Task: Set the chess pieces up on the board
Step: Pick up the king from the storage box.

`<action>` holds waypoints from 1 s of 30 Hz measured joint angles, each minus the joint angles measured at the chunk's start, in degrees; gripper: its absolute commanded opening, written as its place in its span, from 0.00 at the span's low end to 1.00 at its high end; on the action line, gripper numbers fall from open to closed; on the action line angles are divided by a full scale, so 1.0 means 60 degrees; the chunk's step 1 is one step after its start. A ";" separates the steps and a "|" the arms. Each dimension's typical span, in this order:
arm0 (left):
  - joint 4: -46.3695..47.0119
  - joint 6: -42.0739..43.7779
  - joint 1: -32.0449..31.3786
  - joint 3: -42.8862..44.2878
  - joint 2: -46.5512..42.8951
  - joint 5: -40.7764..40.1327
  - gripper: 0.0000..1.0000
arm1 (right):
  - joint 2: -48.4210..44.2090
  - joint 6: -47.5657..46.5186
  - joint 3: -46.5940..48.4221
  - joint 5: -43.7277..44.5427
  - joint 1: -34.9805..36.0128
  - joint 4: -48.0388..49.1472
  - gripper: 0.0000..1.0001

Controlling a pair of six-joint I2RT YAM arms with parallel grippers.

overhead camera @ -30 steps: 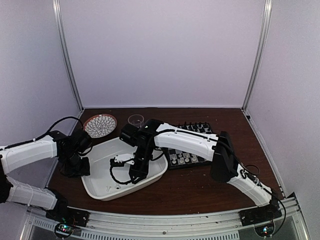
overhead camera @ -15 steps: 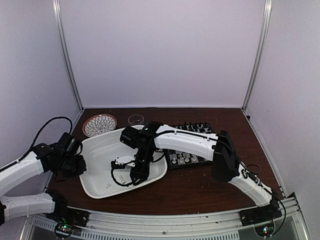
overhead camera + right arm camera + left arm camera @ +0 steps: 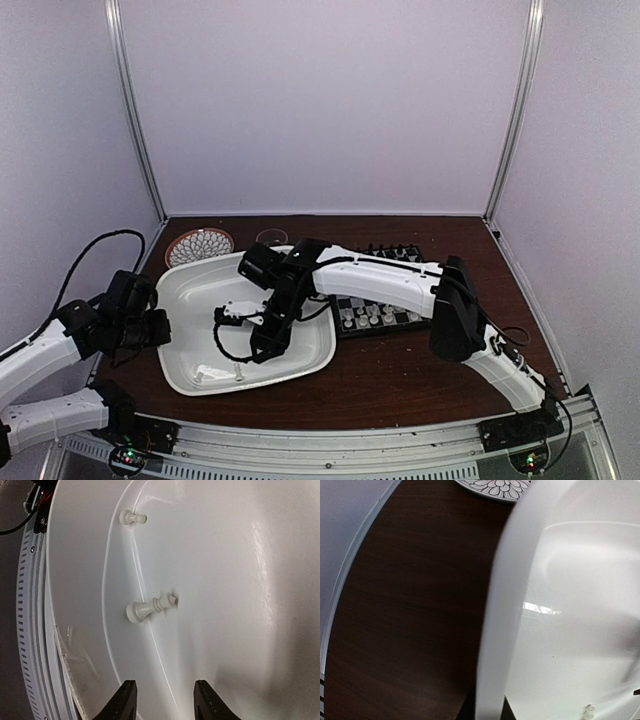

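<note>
A metal rail edges the dark wooden bench (image 3: 400,380), which is closed in by pale walls with slim metal corner posts. The left gripper (image 3: 150,328) is pressed together on the left rim of the white tray (image 3: 195,300). The right gripper (image 3: 164,700) hangs over the tray's floor with its fingers spread and nothing between them. Two white chess pieces (image 3: 149,608) lie on their sides just ahead of it. To the right of the right gripper sits the board (image 3: 400,318), partly under that arm, with white chessmen (image 3: 365,318) on its near squares and black chessmen (image 3: 390,250) along its far edge. Beyond the left gripper a patterned plate (image 3: 198,245) touches the tray's far rim, and a clear cup (image 3: 270,237) peeks over it. A second ago the tray lay further right, apart from plate and cup; it has since swung left, and the left arm has drawn back towards the wall. Only the right wrist view shows the fallen pieces clearly. The left wrist view shows the tray's rim running down to its bottom edge, with a dark fingertip on either side of it.
</note>
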 measured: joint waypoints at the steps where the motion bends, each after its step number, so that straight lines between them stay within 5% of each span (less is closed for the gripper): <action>1: -0.0004 -0.0004 -0.0015 -0.0004 -0.0029 -0.0004 0.00 | 0.0000 0.0219 -0.0084 0.0007 0.0022 0.0164 0.41; 30: -0.0466 -0.2579 -0.1883 0.0222 0.0630 -0.1064 0.00 | 0.1180 0.2175 0.0696 0.0233 0.0889 0.1785 0.47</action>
